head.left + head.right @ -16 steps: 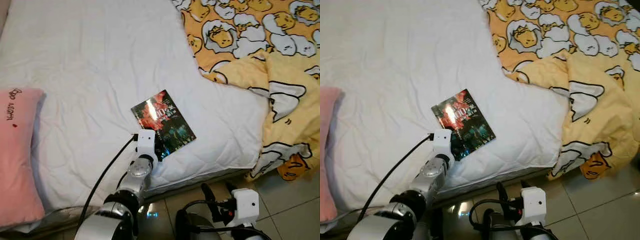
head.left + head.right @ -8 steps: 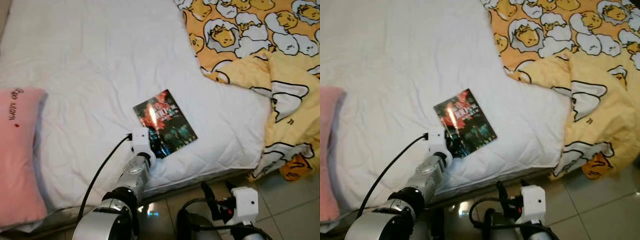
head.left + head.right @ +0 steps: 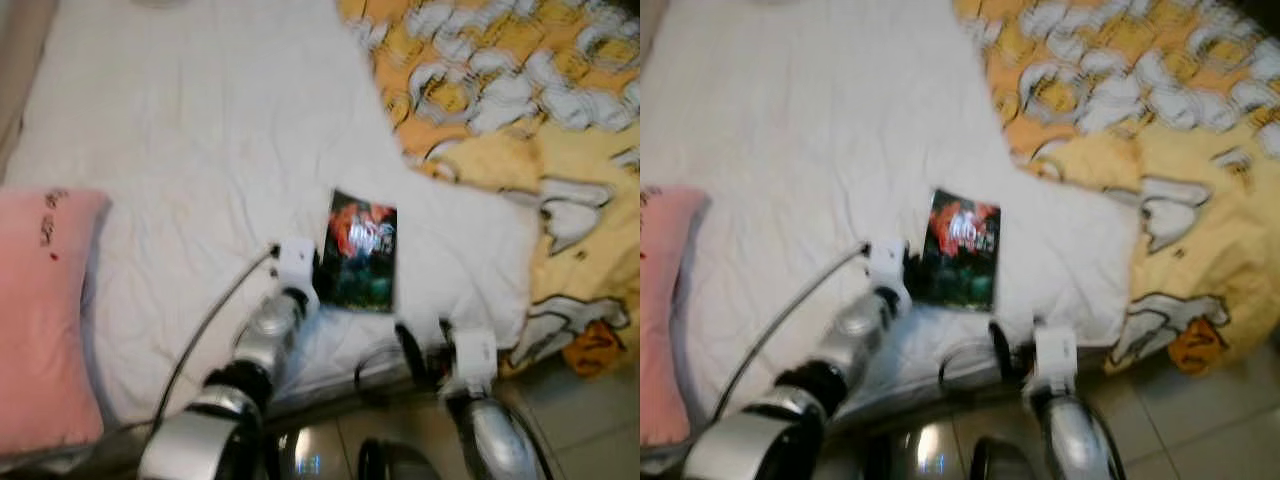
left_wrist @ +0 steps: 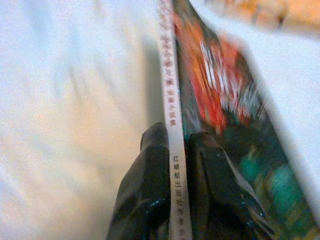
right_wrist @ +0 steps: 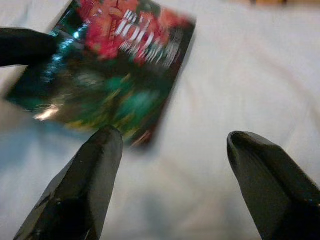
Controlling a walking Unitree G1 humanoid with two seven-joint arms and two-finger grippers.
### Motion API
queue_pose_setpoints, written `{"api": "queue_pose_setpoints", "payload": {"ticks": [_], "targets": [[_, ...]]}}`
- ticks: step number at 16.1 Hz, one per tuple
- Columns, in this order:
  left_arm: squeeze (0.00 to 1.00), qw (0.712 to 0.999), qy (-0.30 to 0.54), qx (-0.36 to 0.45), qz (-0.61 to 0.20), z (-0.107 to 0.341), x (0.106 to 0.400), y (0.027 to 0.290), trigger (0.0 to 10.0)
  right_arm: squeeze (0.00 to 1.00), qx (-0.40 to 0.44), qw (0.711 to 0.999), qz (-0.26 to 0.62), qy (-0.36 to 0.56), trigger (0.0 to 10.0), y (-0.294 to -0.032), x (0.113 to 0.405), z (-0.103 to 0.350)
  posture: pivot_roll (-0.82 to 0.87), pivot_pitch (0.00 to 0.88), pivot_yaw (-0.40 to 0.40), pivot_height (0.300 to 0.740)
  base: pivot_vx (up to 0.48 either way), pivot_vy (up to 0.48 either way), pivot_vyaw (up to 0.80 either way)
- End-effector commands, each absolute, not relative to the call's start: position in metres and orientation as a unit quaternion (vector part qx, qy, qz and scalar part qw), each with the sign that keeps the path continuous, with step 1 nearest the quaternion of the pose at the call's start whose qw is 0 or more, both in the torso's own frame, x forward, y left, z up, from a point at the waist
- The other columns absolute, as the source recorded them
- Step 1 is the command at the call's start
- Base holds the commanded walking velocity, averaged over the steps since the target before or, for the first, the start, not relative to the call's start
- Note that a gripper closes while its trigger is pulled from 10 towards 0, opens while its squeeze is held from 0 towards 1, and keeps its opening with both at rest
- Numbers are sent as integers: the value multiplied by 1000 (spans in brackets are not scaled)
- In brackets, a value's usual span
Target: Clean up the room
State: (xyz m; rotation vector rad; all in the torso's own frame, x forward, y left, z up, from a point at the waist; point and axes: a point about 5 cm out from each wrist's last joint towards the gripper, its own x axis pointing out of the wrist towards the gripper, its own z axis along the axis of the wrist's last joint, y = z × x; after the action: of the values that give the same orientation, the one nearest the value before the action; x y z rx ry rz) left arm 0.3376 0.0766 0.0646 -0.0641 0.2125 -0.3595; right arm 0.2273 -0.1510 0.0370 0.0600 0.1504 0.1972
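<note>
1. Since a second ago, the glossy dark book with a red and green cover (image 3: 361, 252) has turned from a slanted lie to nearly square with the bed edge, and my right arm has come forward to the mattress edge.
2. My left gripper (image 4: 172, 145) is clamped on the book's white spine, one black finger (image 4: 150, 165) on each side of it; in the head views its white wrist housing sits just left of the book.
3. That book is held just above the white quilted bed sheet (image 3: 200, 150), near the front edge of the bed.
4. My right gripper (image 5: 170, 150) is spread wide, its two black fingers (image 5: 95, 165) well apart, poised just short of the book's near corner over the sheet.
5. To my left on the bed lies a pink oblong pillow with dark lettering (image 3: 40, 300).
6. On my right, an orange and yellow quilt printed with white cartoon figures (image 3: 520, 90) covers the far corner and hangs over the side towards the tiled floor (image 3: 590, 420).
7. Both head views are blurred.
</note>
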Motion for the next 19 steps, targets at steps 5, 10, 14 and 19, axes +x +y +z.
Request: {"api": "queue_pose_setpoints", "payload": {"ticks": [5,10,14,19], "targets": [[0,994,-45,-4,-99,119,346,135,0,0,69,996,56,5,10000,-166,279,71,119,0,1,740,0,0,0],[0,997,-18,70,-19,104,337,149,10000,0,75,995,63,-3,10000,-172,304,79,130,0,-24,740,0,0,496],[0,993,-38,85,-75,117,338,139,10000,0,65,995,78,7,10000,-164,297,69,107,0,-27,740,0,0,316],[0,995,-33,47,-80,123,345,121,10000,0,61,993,105,0,10000,-153,293,69,71,0,-12,740,0,384,140]]}}
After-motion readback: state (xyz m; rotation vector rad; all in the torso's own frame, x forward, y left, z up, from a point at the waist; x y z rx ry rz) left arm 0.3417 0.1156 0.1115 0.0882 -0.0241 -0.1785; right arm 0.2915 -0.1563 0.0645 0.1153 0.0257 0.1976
